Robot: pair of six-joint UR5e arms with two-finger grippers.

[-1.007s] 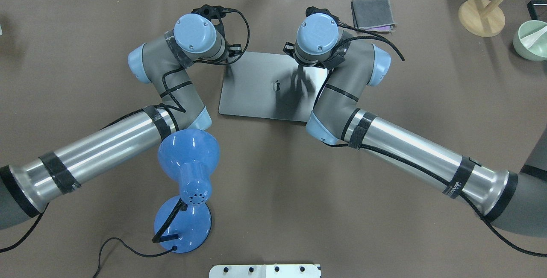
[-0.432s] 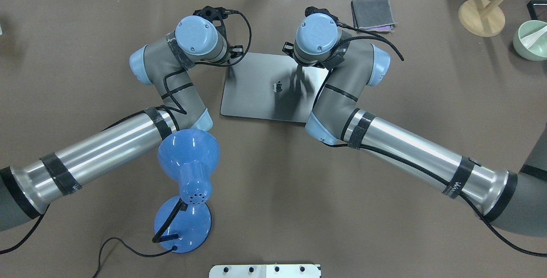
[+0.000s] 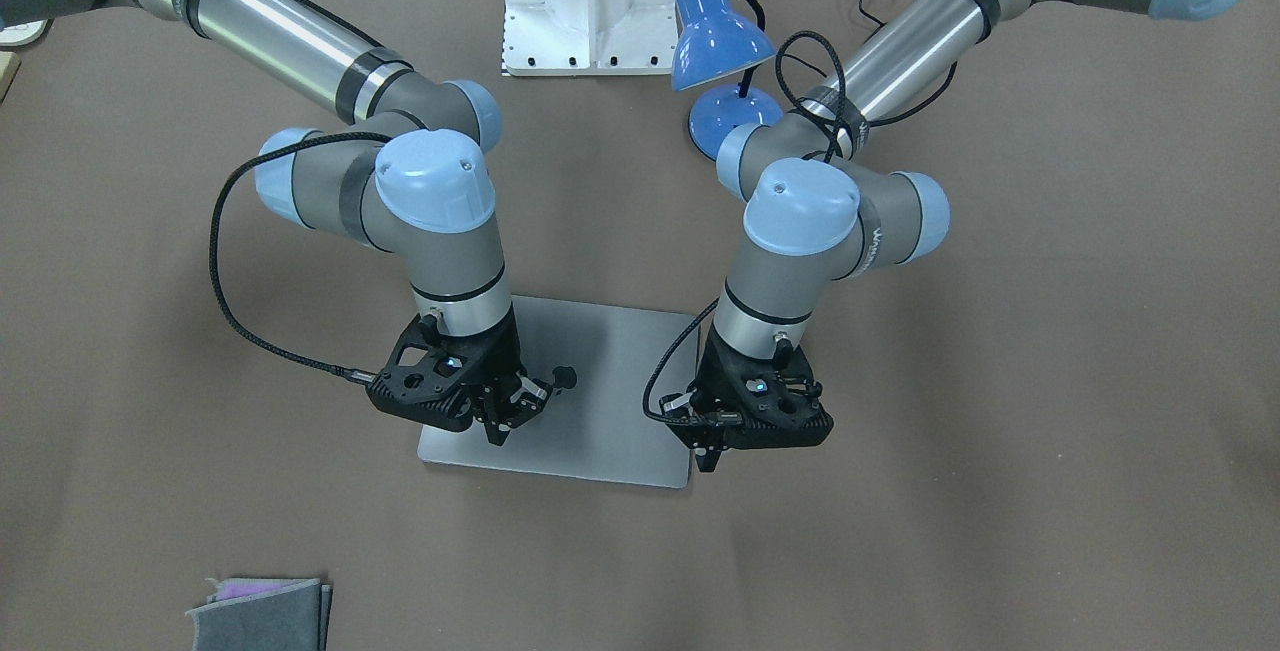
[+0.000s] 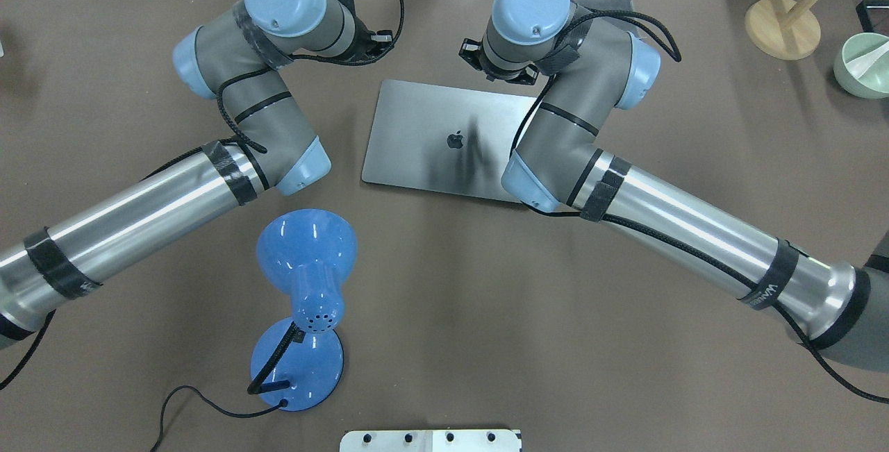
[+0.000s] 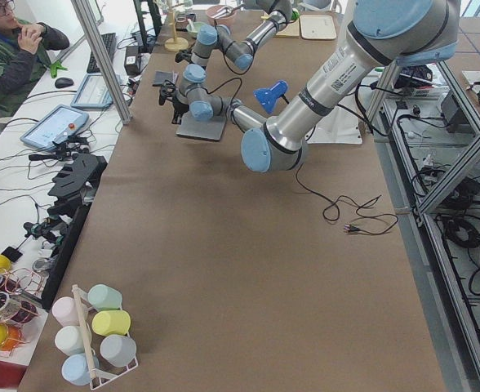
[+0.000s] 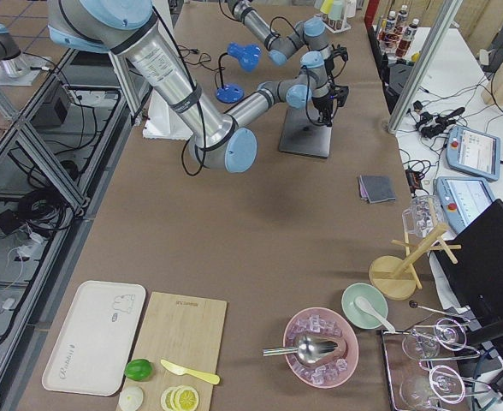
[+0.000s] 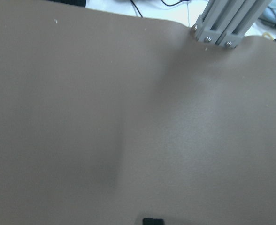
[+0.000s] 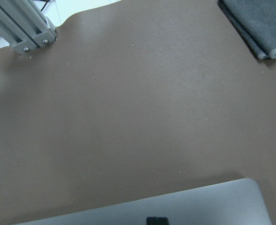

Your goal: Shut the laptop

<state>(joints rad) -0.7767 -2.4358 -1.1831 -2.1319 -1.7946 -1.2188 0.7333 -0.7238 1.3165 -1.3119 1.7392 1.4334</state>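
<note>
Laptop [image 4: 430, 139]: I see it shut, flat on the table [image 4: 486, 299].
Left gripper [image 3: 706, 459]: jaws together, empty, over its corner.
Right gripper [image 3: 497, 431]: jaws together, empty, over its edge.

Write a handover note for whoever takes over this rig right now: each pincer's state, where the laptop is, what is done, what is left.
Left pincer: shut, empty, at the laptop's far left corner.
Right pincer: shut, empty, over the lid near its far edge.
Laptop: flat on the table, lid down, logo up.
Done: the laptop looks fully closed.
Left: probably only to back both pincers away, minding the blue lamp on the near left.
</note>
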